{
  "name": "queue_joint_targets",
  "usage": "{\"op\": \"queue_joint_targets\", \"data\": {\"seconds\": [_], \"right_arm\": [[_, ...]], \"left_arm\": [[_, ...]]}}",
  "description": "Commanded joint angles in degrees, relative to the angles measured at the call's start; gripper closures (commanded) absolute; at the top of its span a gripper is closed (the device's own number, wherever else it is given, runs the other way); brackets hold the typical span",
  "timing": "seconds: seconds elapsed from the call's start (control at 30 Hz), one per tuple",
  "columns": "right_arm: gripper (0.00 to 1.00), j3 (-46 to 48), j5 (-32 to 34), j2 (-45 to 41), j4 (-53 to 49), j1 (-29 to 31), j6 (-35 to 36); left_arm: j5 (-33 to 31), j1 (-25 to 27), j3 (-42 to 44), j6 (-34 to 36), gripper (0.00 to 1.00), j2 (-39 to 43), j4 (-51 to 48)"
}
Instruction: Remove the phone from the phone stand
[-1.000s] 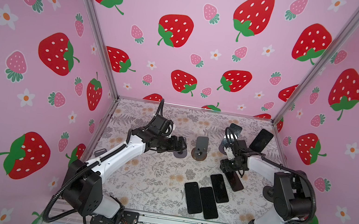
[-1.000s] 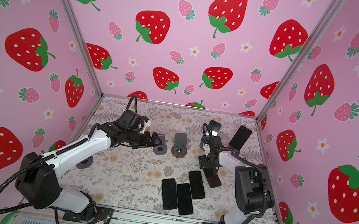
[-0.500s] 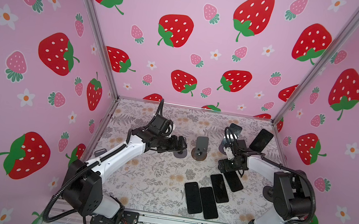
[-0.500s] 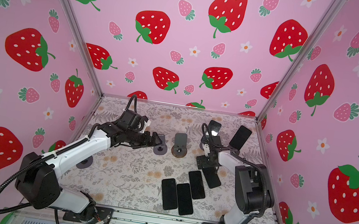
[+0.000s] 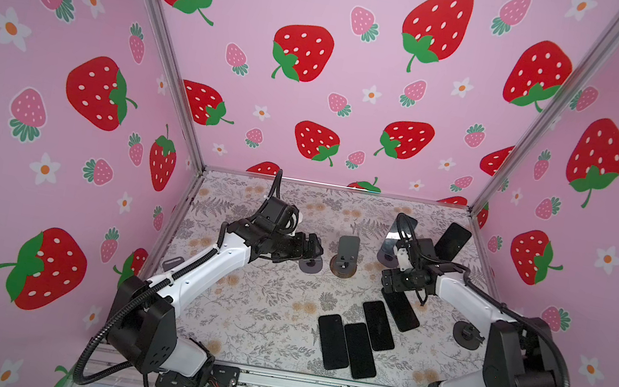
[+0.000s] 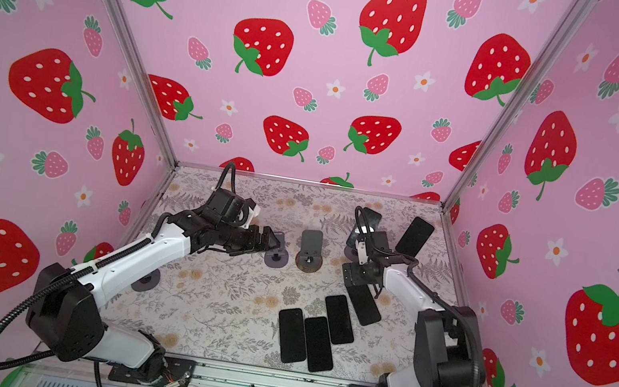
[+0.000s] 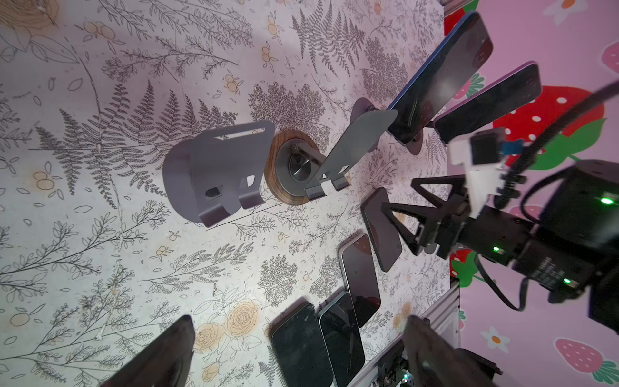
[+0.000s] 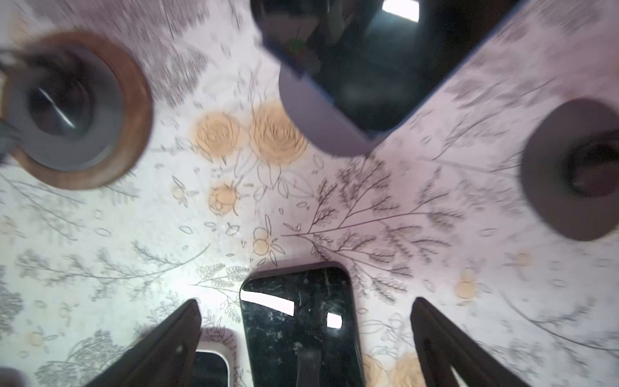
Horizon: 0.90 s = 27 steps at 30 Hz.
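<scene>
A dark phone (image 5: 401, 311) (image 8: 301, 328) lies flat on the floral mat. My right gripper (image 5: 393, 288) (image 8: 306, 335) stands open just above its far end, one finger on each side and neither touching it. Two more phones lean on stands at the back right, one (image 5: 454, 240) (image 7: 442, 77) near the corner and one (image 5: 398, 234) (image 8: 368, 60) behind the right wrist. My left gripper (image 5: 316, 248) (image 7: 298, 351) is open and empty beside a bare grey phone stand (image 5: 309, 265) (image 7: 217, 174).
A bare stand on a wooden base (image 5: 346, 253) (image 7: 291, 167) sits mid-table. Three phones (image 5: 357, 343) lie side by side near the front. A round stand base (image 5: 466, 335) sits by the right arm, another (image 5: 170, 265) by the left wall.
My right gripper has opened and let go of the phone, which now lies flat on the mat. The gripper has risen slightly. The left arm has barely moved.
</scene>
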State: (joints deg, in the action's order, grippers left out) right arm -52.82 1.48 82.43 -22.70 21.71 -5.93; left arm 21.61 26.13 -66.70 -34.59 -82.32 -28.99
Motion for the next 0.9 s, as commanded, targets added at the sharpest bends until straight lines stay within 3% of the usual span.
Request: {"op": "queue_joint_targets", "data": {"seconds": [0.0, 0.2, 0.33, 0.4, 0.5, 0.6, 0.7, 0.87], "right_arm": [[0.0, 0.8, 9.2, -8.3, 5.3, 0.3, -2.4], [0.0, 8.5, 29.1, -25.2, 18.8, 0.1, -4.1], [0.0, 14.1, 28.6, -37.8, 25.4, -0.9, -6.2], [0.0, 15.2, 33.0, -41.1, 27.3, -2.6, -10.0], [0.0, 10.6, 32.7, -38.9, 27.3, -8.6, -8.2], [0.0, 2.0, 27.9, -32.8, 18.9, -15.7, -13.6], [0.0, -4.5, 27.3, -28.7, 13.3, -16.0, -16.2], [0.0, -5.9, 20.4, -25.2, 14.3, -16.2, -14.4]], "left_arm": [[-1.5, 0.1, -2.6, -0.4, 0.02, -0.1, 0.9], [-8.5, 3.5, 0.6, -3.1, 0.02, 0.9, 7.0], [-15.6, 7.7, -2.6, -2.0, 0.02, 0.1, 7.9], [-18.9, 8.6, -2.8, -2.6, 0.02, 0.4, 8.9], [-19.9, 9.0, -1.6, -1.9, 0.01, 1.8, 13.1], [-19.8, 9.0, -2.9, 0.8, 0.0, 1.9, 13.3], [-20.1, 8.9, -4.4, 1.3, 0.01, 2.4, 10.9], [-20.4, 8.7, -0.7, 1.9, 0.01, 6.0, 10.4]]}}
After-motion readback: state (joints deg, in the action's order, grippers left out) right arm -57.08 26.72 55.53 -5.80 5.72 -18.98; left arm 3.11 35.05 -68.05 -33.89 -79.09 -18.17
